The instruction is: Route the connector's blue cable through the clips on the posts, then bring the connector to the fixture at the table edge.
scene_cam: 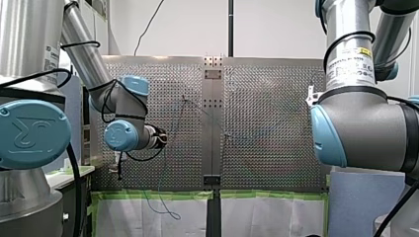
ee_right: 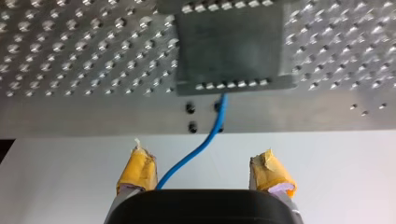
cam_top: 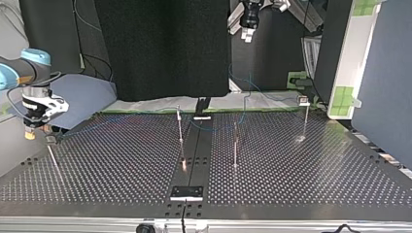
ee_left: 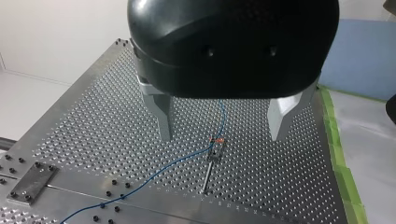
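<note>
In the left wrist view my left gripper [ee_left: 223, 136] hangs open high above the table, its metal fingers [ee_left: 163, 116] wide apart. Under it the blue cable [ee_left: 159, 169] runs across the holes and through a clip [ee_left: 216, 142] on top of a thin post [ee_left: 208, 176]. My right gripper [ee_right: 201, 156] is open, yellow pads [ee_right: 136, 169] apart. The blue cable [ee_right: 211, 135] passes between the pads untouched and ends at a dark grey block on top of a post. The connector itself I cannot make out. In the top view my right gripper [cam_top: 34, 127] hovers beside a post [cam_top: 54, 162] at the left.
Three more thin posts [cam_top: 180, 128] [cam_top: 235, 145] [cam_top: 305, 119] stand on the perforated table [cam_top: 121, 160]. A small plate [cam_top: 186, 192] sits on the middle strip at the near edge. Green tape [ee_left: 341, 163] lines one table edge. The cable [scene_cam: 163, 200] dangles below the table in the front view.
</note>
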Controlling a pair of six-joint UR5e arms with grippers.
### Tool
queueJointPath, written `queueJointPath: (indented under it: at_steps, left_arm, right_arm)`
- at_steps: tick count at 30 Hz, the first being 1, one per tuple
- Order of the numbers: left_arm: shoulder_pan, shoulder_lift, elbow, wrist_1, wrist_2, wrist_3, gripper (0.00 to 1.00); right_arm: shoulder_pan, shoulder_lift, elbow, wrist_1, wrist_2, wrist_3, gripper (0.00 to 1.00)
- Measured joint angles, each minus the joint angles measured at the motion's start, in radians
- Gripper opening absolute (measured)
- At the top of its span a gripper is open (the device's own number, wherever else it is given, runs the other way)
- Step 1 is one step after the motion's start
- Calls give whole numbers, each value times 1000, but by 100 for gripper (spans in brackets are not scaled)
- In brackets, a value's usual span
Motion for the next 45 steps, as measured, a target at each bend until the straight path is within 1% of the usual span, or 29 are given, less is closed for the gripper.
queueJointPath:
  at_steps: [5, 8, 11, 14, 20, 21, 23, 28, 29, 31, 32, 33, 35, 38, 42, 45]
  left_arm:
    - [0, 0, -1, -1, 1, 1, 100]
    - [-1, 0, -1, -2, 1, 6, 100]
    - [-1, 0, -2, -1, 1, 10, 100]
    - [-1, 0, -2, 3, 1, 12, 100]
    - [-1, 0, -3, 10, 1, 13, 100]
    - [-1, 0, -3, 10, 1, 15, 100]
    - [-1, 0, -3, 8, 1, 17, 100]
    - [-1, 0, -4, -1, 2, 22, 100]
    - [-1, 0, -4, -3, 2, 22, 100]
    - [-1, 0, -4, -5, 2, 23, 100]
    - [-1, 0, -4, -5, 2, 23, 100]
    - [-1, 0, -4, -2, 1, 23, 100]
    - [-1, 0, -4, 7, 1, 22, 100]
    - [0, 0, 2, 28, -3, 16, 100]
    - [1, 0, 19, 64, -29, -3, 100]
    - [1, 0, 31, 88, -51, -5, 100]
  right_arm:
    - [8, -5, 28, -3, 42, 3, 100]
    - [12, -21, 54, -23, 69, 6, 100]
    - [21, -48, 84, -51, 99, 2, 100]
    - [38, -75, 112, -78, 127, -7, 100]
    - [88, -129, 166, -133, 181, -15, 100]
    - [98, -140, 177, -143, 192, -20, 100]
    - [114, -156, 192, -159, 208, -29, 100]
    - [156, -198, 235, -200, 250, -66, 100]
    - [163, -205, 242, -205, 257, -73, 100]
    - [183, -217, 261, -214, 277, -92, 100]
    - [188, -218, 266, -215, 282, -96, 100]
    - [197, -220, 275, -215, 291, -103, 100]
    - [210, -219, 289, -214, 304, -110, 100]
    - [233, -205, 311, -213, 327, -122, 100]
    - [270, -172, 348, -216, 364, -140, 100]
    - [297, -145, 366, -228, 391, -147, 100]
